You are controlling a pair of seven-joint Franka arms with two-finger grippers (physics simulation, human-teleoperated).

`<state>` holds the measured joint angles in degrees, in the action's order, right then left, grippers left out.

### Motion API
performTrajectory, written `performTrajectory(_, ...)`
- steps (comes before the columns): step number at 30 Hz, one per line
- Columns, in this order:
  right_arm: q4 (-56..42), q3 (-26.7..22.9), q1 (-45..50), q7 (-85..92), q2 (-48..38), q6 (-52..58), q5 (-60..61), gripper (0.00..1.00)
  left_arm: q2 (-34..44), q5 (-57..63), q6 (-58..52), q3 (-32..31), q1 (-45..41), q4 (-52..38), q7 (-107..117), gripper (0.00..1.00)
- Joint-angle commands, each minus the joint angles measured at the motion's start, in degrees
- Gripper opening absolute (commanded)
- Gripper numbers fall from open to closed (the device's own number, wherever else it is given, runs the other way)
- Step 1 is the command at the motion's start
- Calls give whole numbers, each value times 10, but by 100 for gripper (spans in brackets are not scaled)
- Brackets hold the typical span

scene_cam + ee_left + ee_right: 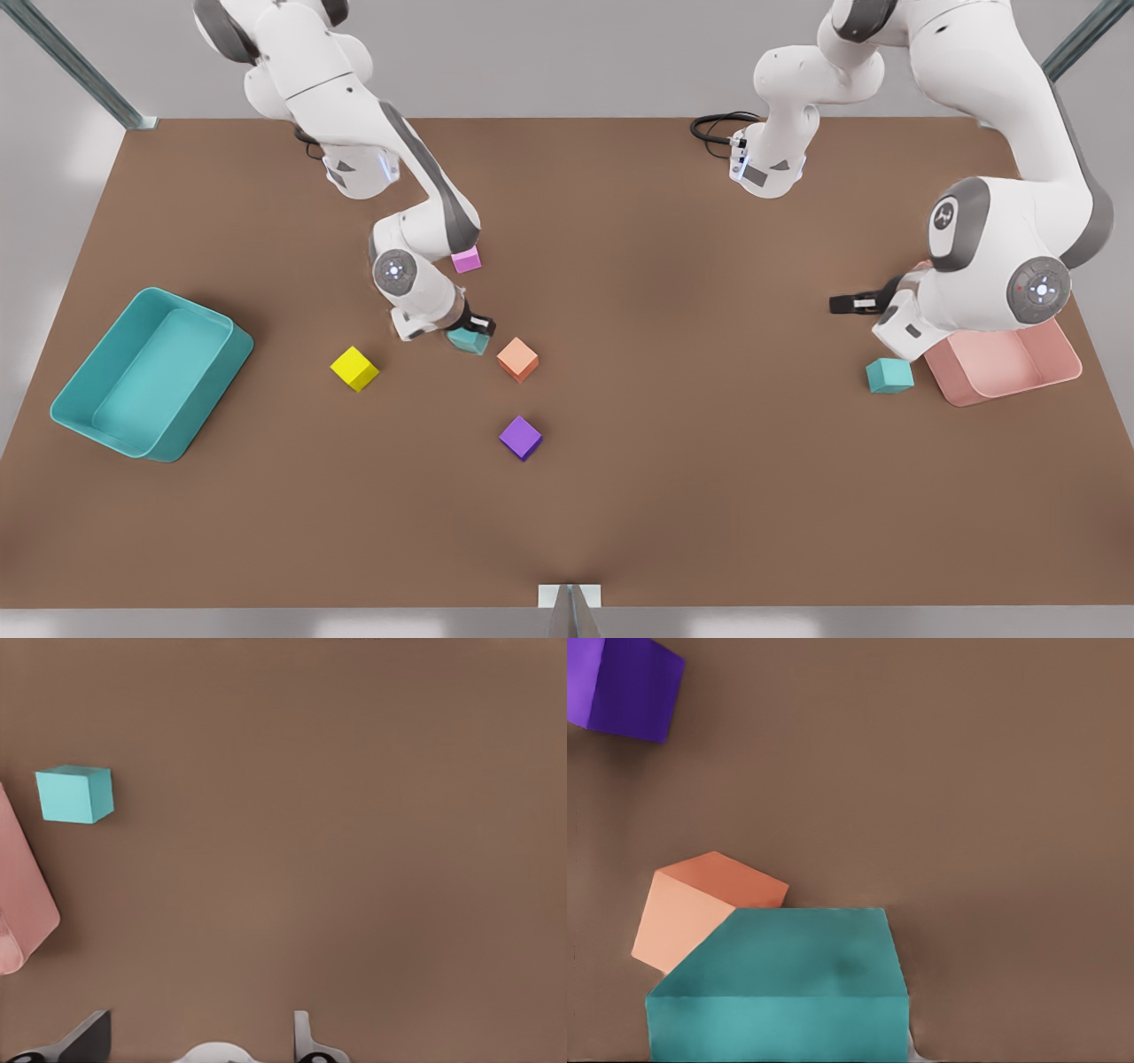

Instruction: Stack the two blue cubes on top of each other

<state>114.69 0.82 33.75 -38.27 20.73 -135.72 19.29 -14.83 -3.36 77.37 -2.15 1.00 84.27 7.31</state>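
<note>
Two teal cubes, small, plain and matching, are well apart at a brown desk (pixel 620 496). One teal cube (pixel 469 340) is held up off the desk by the right tool near the middle, just left of an orange cube (pixel 517 359); in the right wrist view this cube (pixel 780 988) looms close with the orange cube (pixel 700 912) behind its corner, and the tool's fingers are hidden. The other teal cube (pixel 889 376) rests on the right side, just beside a pink tray (pixel 1019 372). The left tool (pixel 850 304) hangs above the desk near it, its fingers (pixel 306 1041) spread wide and holding nothing. Counted by colour: two teal cubes, one orange, one yellow cube (pixel 354 368), one purple cube (pixel 520 438), one pink cube (pixel 466 260). One large teal bin (pixel 89 416) stands at the far left.
</note>
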Motion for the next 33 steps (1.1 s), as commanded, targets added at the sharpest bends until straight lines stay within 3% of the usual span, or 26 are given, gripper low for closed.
performTrajectory(1, -66, 0, 54, -302, 52, -42, 17, 73, 1, 12, 86, 1, 23, 20, -30, 100)
performTrajectory(4, -161, -5, 112, -430, 106, -42, 11, 73, -36, 43, 205, 35, 43, 51, -126, 100)
performTrajectory(10, -337, -28, 171, -605, 241, -42, -57, 73, -129, 43, 400, 42, 93, 95, -187, 100)
performTrajectory(14, -367, -65, 177, -629, 281, -40, -57, 73, -154, 44, 418, 42, 97, 103, -287, 100)
performTrajectory(20, -383, -71, 178, -645, 311, -41, -57, 73, -166, 45, 416, 51, 102, 135, -297, 100)
performTrajectory(21, -385, -71, 178, -645, 314, -41, -58, 75, -165, 45, 416, 51, 106, 143, -297, 100)
performTrajectory(22, -386, -71, 178, -645, 315, -41, -58, 91, -166, 45, 416, 51, 107, 144, -297, 100)
performTrajectory(23, -386, -72, 178, -645, 315, -41, -58, 100, -166, 45, 417, 57, 107, 150, -297, 100)
performTrajectory(28, -386, -69, 171, -639, 279, -16, -56, 100, -171, 45, 419, 63, 106, 173, -297, 100)
performTrajectory(33, -375, -70, 122, -629, 152, 200, -60, 100, -180, 46, 428, 65, 110, 173, -297, 100)
